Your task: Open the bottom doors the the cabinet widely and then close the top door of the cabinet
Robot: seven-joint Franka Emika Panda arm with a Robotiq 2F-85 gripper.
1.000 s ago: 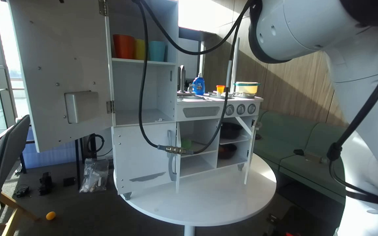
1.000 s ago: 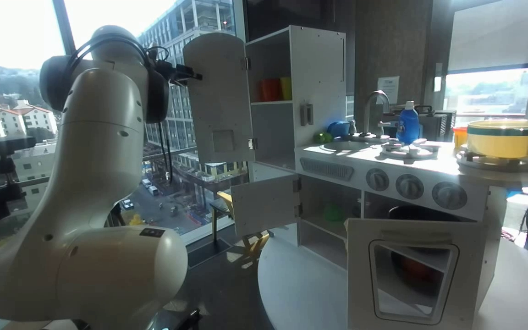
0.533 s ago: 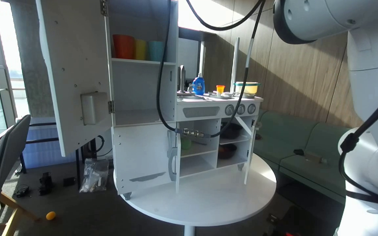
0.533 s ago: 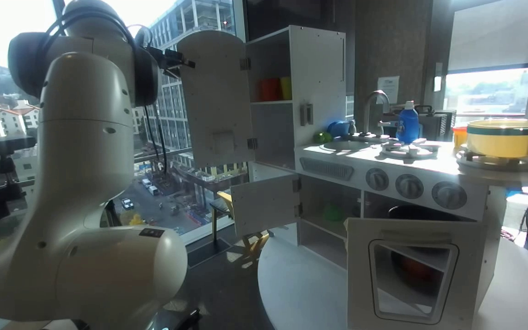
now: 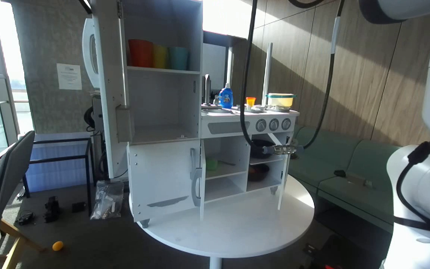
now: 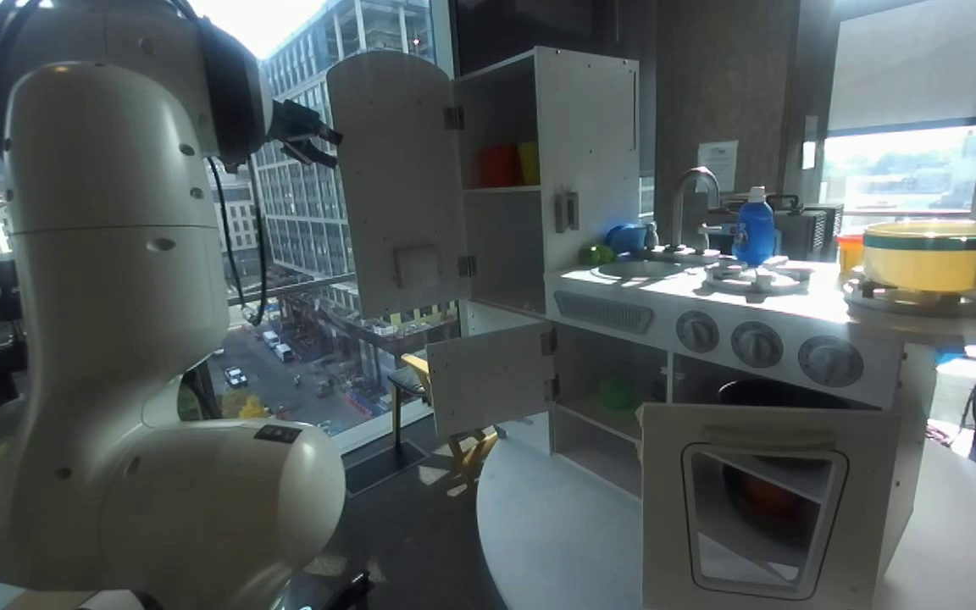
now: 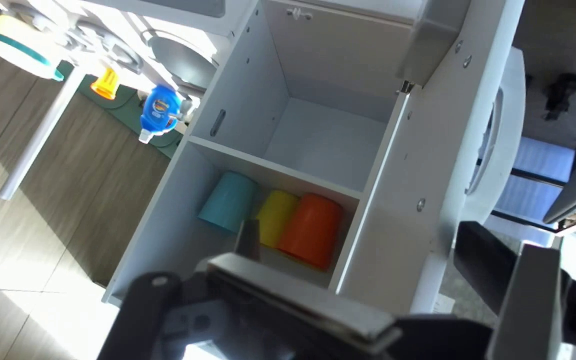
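The claw (image 6: pixel 335 151) hangs unclenched, fingers spread, close by the free edge of the top door (image 6: pixel 399 186), contact unclear; that door stands open; past it, orange, yellow and teal cups (image 7: pixel 277 216) line the shelf (image 5: pixel 162 70) of the cabinet (image 6: pixel 590 119); farther off, the plain bottom door (image 6: pixel 492 381) and the windowed bottom door (image 6: pixel 668 508) stand swung outward.
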